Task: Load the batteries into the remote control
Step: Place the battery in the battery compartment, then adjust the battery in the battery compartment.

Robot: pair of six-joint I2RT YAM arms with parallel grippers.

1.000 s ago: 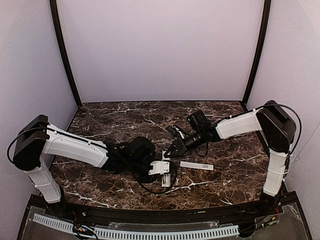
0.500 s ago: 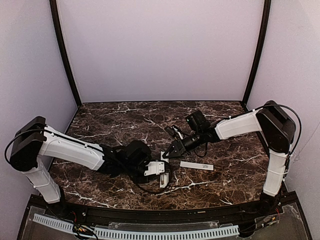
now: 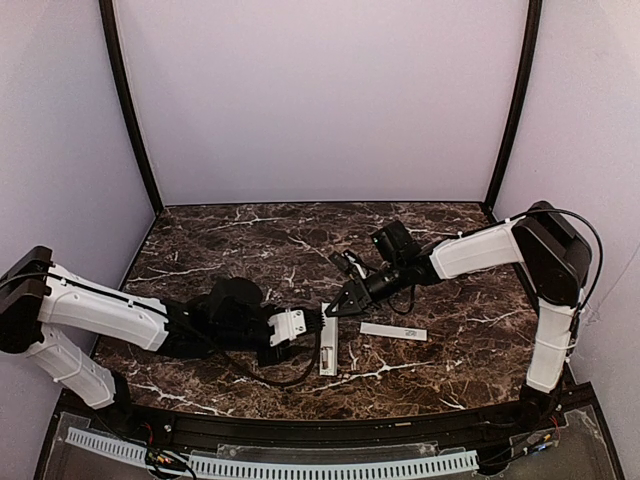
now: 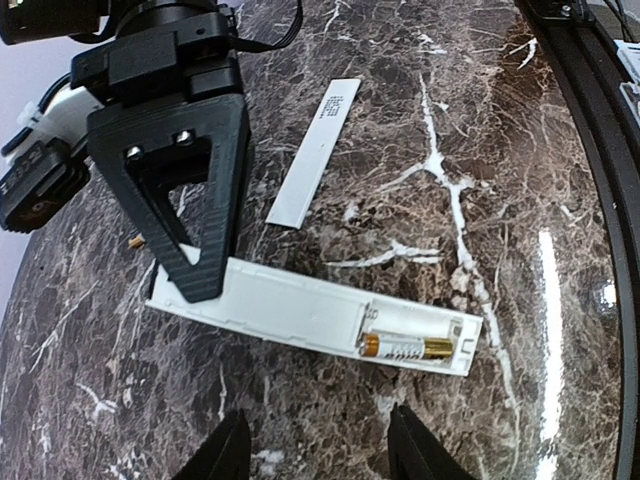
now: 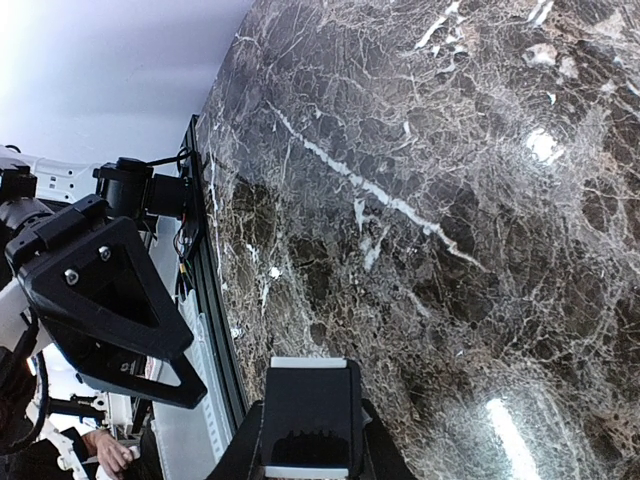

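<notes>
Your remote control (image 4: 315,317) was held tilted above the marble surface (image 4: 480,150), back side up, with its battery bay open at one end. 1 battery (image 4: 407,347) sat in that bay, gold end toward the middle of the remote, lying along the remote's long axis. In the overhead view that axis ran roughly across the line between the arm bases (image 3: 328,351), just ahead of your left gripper (image 3: 318,323).

Your left fingers (image 4: 228,452) stood apart around nothing, hovering just short of the remote's long edge, so the bay lay straight ahead of them and slightly to one side. Your right gripper (image 3: 333,309) was closed, its fingers (image 4: 185,215) gripping the end of the remote opposite the bay between them.

The flat white cover strip (image 4: 313,150) lay on the surface beyond the remote, apart from it. A small gold-tipped thing (image 4: 134,241), possibly the 2nd battery, lay beyond the right fingers, mostly hidden.

Your left arm was nearer the bay; the right seemed only to hold the remote.
</notes>
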